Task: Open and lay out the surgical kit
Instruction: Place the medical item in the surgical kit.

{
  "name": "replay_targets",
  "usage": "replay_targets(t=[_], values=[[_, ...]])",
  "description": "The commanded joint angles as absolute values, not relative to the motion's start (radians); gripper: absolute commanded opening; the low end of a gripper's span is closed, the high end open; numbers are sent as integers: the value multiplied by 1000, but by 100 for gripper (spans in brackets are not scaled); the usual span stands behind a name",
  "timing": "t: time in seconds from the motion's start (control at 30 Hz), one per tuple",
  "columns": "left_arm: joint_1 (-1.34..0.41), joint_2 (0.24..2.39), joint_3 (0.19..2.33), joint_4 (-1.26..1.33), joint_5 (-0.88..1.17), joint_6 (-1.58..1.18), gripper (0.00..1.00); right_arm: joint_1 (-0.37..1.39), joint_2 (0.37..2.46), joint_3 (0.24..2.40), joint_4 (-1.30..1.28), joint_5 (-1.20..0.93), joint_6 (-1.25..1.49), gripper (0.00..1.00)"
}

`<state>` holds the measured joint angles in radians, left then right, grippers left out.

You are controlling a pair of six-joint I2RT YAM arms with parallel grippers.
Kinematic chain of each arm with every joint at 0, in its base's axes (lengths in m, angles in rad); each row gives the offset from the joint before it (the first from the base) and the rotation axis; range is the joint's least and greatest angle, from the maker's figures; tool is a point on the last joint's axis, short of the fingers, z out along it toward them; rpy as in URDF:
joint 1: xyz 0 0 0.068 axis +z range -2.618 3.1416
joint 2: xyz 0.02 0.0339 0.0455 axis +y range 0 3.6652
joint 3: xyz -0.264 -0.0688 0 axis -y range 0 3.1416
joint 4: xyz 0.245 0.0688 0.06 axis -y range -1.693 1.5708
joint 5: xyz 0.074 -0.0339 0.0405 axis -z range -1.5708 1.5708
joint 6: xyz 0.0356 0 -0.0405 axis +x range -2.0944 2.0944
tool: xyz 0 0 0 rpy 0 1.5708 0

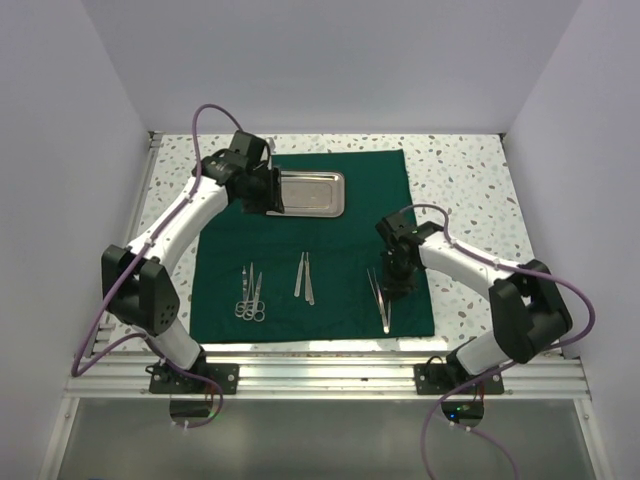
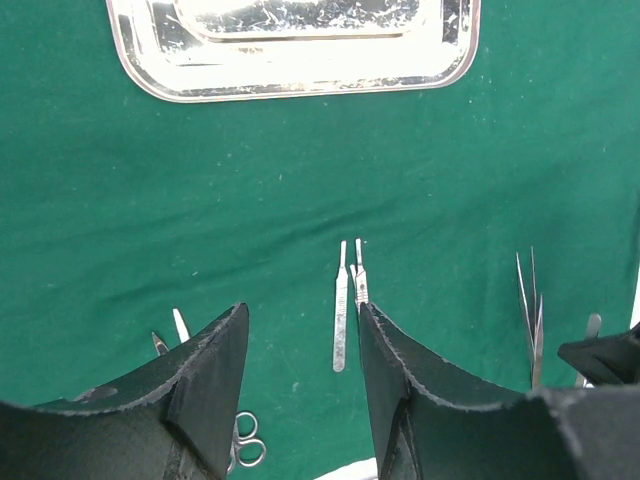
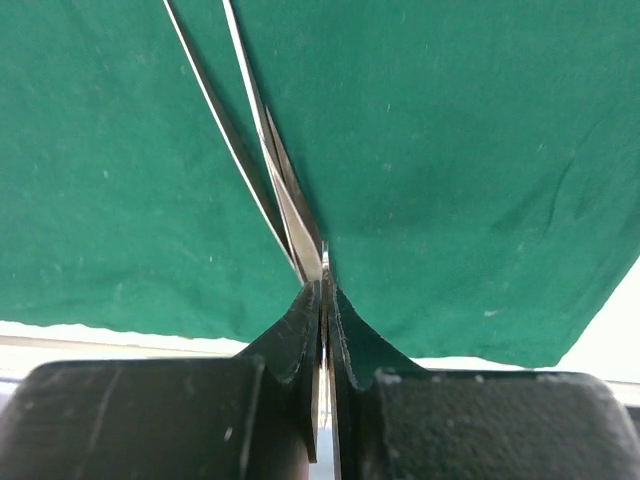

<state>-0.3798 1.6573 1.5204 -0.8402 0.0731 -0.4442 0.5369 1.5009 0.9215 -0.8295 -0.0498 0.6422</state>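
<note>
**Figure. Laying out the instruments: placing a slim instrument.**

The green cloth [image 1: 330,235] lies spread flat over the middle of the desk [image 1: 470,170]. The steel tray [image 1: 310,192] sits on the cloth toward the far edge. Along the near edge runs a row: scissors [image 1: 251,300] toward the near left corner, two straight instruments [image 1: 305,277] in the centre (scalpel handles, as far as can be told), and the tweezers [image 1: 384,315] toward the near right corner.

The right hand [image 1: 397,283] is clamped on a slim instrument beside the open tweezers, its fingers pressed together. In the right wrist view the two arms of the tweezers, not held, lie on the cloth. The left hand [image 1: 270,192] hangs at the tray's left end, fingers apart and holding nothing. Its own camera shows cloth and the straight instruments between them.

Step in hand, as judged: set the slim instrument down to complete the row.

- Lower until the whole length rests on the cloth, in line with its neighbours and well apart from them.
- Part the fingers only slightly, so that they do not knock the tweezers alongside.
- Rise straight up; a sideways pull could drag the instrument or ruck the cloth, whose near edge lies just beside the hand.
</note>
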Motion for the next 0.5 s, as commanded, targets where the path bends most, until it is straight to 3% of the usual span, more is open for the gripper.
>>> replay_targets(t=[0.0, 0.03, 0.17, 0.2, 0.27, 0.47], values=[[-376, 1657, 1548, -833, 75, -437, 51, 538, 1515, 977, -790, 18, 615, 0], [-376, 1655, 1546, -831, 74, -437, 51, 537, 1526, 992, -802, 32, 611, 0], [-376, 1641, 1536, -848, 51, -434, 50, 538, 1566, 1042, -830, 124, 594, 61], [-377, 1631, 1529, -848, 43, -433, 51, 538, 1565, 1051, -831, 139, 594, 67], [-376, 1621, 1520, -851, 29, -430, 50, 538, 1562, 1057, -828, 162, 589, 73], [-374, 1605, 1540, -885, -24, -419, 50, 538, 1467, 1129, -804, 111, 534, 72]])
